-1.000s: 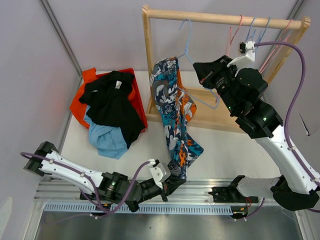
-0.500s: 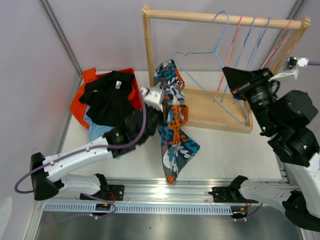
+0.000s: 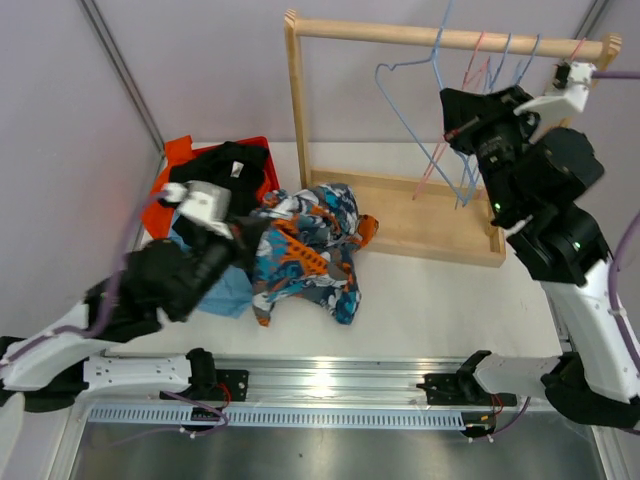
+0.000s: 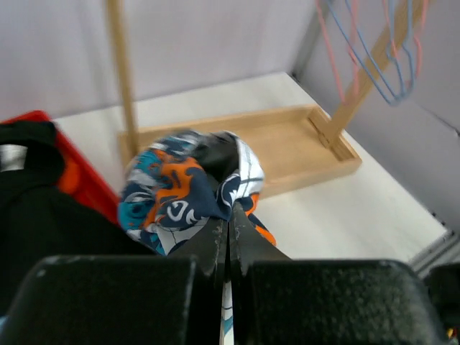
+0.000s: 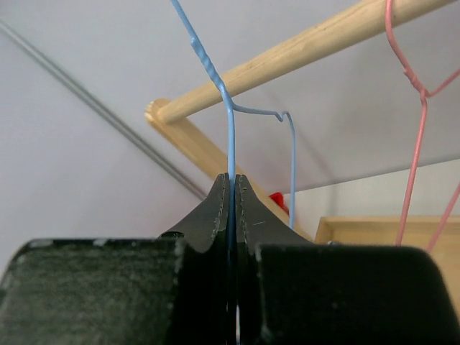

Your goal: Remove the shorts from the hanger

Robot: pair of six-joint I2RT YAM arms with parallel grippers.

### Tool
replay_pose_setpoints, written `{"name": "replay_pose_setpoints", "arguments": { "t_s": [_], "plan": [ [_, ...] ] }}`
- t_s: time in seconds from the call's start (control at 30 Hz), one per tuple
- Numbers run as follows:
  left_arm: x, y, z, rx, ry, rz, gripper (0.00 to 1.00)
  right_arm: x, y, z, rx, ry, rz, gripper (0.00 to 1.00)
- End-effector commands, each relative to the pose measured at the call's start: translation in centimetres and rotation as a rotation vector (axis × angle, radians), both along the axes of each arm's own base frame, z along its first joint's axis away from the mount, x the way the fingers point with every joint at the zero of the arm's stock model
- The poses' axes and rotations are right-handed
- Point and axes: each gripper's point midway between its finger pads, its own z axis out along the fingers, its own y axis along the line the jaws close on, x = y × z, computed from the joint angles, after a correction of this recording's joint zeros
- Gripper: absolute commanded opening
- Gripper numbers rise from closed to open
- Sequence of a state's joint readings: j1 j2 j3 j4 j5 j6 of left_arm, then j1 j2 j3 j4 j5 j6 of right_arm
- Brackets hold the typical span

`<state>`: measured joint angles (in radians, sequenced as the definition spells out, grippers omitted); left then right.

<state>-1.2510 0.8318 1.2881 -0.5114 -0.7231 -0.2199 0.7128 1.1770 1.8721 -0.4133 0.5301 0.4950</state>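
White worktop (image 3: 440,290), grey walls, wooden rack (image 3: 296,120) at the back. My left end effector (image 4: 228,223) is clamped on the patterned shorts (image 3: 305,250). They hang from it over the worktop, off any hanger, beside the pile of black shorts (image 3: 225,165), orange shorts (image 3: 155,215) and light blue shorts (image 3: 230,292). My right end effector (image 5: 231,190) is pinched tight on the blue hanger (image 5: 231,136) wire, up by the rack's rod.

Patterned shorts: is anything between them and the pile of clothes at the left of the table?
Nothing visible does. The patterned shorts hang in the air just beside the pile, with the left gripper shut on them. They are clear of the blue hanger, which the right gripper pinches up at the rail.
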Motion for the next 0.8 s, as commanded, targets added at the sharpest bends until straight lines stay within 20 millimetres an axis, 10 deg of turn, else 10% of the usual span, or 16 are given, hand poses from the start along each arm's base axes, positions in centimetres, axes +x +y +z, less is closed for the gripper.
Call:
{"name": "replay_pose_setpoints", "arguments": {
  "t_s": [0.0, 0.37, 0.77],
  "plan": [
    [0.6, 8.4, 1.0, 0.060, 0.003, 0.282, 0.00, 2.5, -0.2, 1.4, -0.038, -0.047, -0.077, 0.00],
    [2.9, 12.5, 7.1, 0.151, -0.158, 0.432, 0.00, 8.0, 1.6, -5.0, -0.074, 0.080, -0.054, 0.00],
    [12.2, 17.7, 14.2, 0.061, -0.185, 0.649, 0.00, 5.8, 0.1, -10.4, -0.038, 0.161, -0.032, 0.00]
  ]
}}
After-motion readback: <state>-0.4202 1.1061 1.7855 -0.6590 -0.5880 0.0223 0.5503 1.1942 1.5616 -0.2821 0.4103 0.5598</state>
